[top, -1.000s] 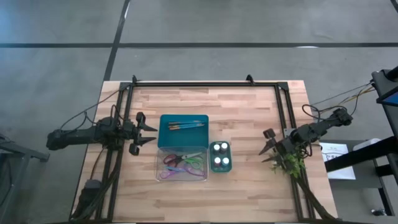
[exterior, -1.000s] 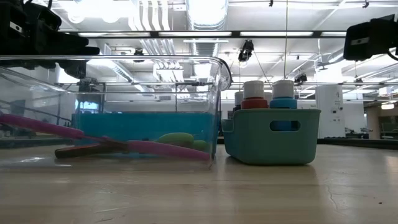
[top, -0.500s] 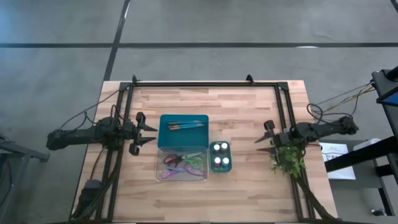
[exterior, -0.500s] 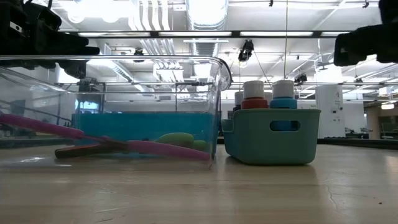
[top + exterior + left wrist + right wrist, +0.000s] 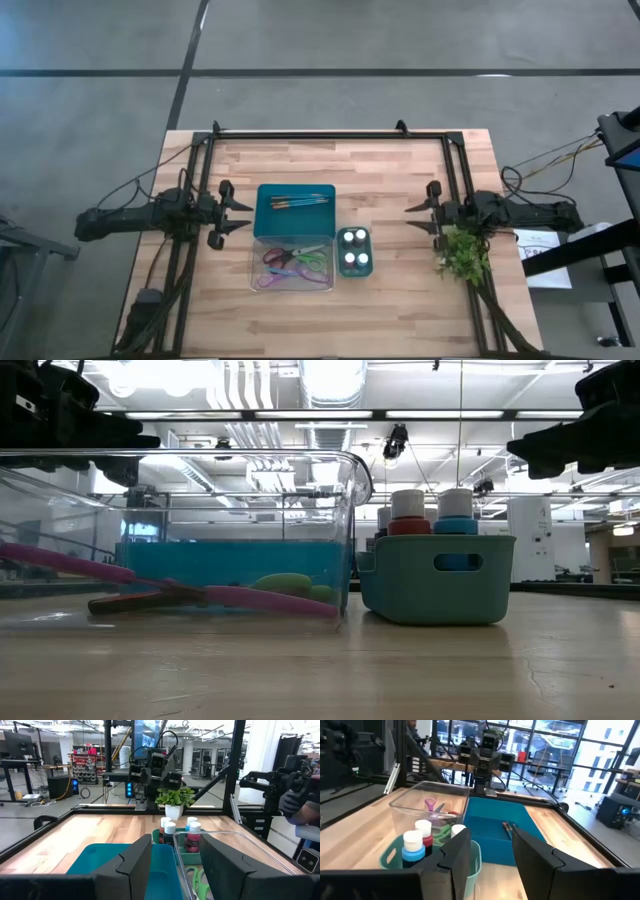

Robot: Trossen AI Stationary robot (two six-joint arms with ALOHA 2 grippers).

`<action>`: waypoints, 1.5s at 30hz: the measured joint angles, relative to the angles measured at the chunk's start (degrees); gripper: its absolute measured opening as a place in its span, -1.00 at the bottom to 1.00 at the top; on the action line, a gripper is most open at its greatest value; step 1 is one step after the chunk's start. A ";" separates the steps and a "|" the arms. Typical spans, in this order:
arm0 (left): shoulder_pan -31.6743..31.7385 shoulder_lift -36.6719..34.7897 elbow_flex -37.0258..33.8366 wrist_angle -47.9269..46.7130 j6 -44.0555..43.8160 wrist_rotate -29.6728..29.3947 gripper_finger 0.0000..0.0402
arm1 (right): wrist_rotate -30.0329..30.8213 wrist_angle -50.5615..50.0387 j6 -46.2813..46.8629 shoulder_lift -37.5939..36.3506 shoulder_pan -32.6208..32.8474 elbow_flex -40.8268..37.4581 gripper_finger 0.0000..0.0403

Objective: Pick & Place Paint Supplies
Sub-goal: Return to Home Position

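Since every paint supply we can see already lies in a container, we judge that what remains is to bring both arms to rest without disturbing anything. At the left side the left hand [image 5: 245, 217] hovers above the pale wooden desk [image 5: 400, 300], just beside the teal rectangular tray [image 5: 262, 212]. Its two dark fingers are spread wide and grip nothing. We would draw it straight back along its own line, level and raised, so that no fingertip catches the tray's rim. In that tray lie the thin stick-like brushes [image 5: 300, 201]. Touching its near side stands the clear plastic bin [image 5: 253, 265], which holds the scissors with purple, green and reddish handles [image 5: 295, 262]. Just right of the bin sits the small teal basket [image 5: 436, 592], carrying the four white-capped paint bottles [image 5: 349, 260] upright. None of these needs another touch, so we would keep both hands well apart from them. Farther right the right hand [image 5: 415, 217] hangs above the desk, pointing toward the basket, fingers likewise apart and empty. The green leafy plant sprig [image 5: 462, 255] stands just beside that arm's wrist, so we would pull back slowly and high, taking care that neither the links nor the trailing cable sweep the leaves over.
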 joint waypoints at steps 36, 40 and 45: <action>0.00 0.00 0.00 0.00 0.00 0.00 -0.14 | 0.01 -0.02 -1.33 0.85 0.07 0.04 -0.29; -0.01 0.00 0.00 0.02 0.01 0.00 -0.14 | 0.01 -0.02 -1.33 0.85 0.07 0.04 -0.29; -0.01 0.00 0.00 0.00 0.01 0.01 -0.14 | 0.01 -0.02 -1.33 0.85 0.07 0.04 -0.29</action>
